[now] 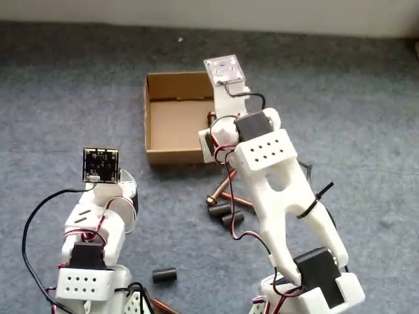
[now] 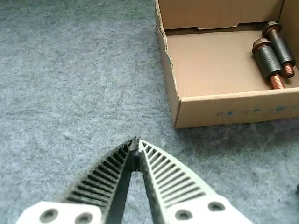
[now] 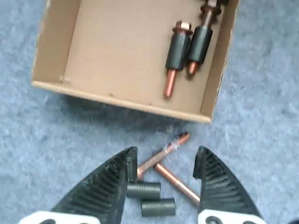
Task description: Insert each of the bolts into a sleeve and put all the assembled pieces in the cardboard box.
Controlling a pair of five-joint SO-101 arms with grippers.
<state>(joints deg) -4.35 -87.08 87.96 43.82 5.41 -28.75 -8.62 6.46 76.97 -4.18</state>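
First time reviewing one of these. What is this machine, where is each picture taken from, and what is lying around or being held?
These are two small robot arms side by side. One picture looks down from above; the other two come from cameras on each arm's wrist. The left end effector is shut on nothing, above grey carpet. The right end effector is open, holding nothing, over two loose bolts and two sleeves. A third sleeve lies apart. The cardboard box holds two assembled pieces.
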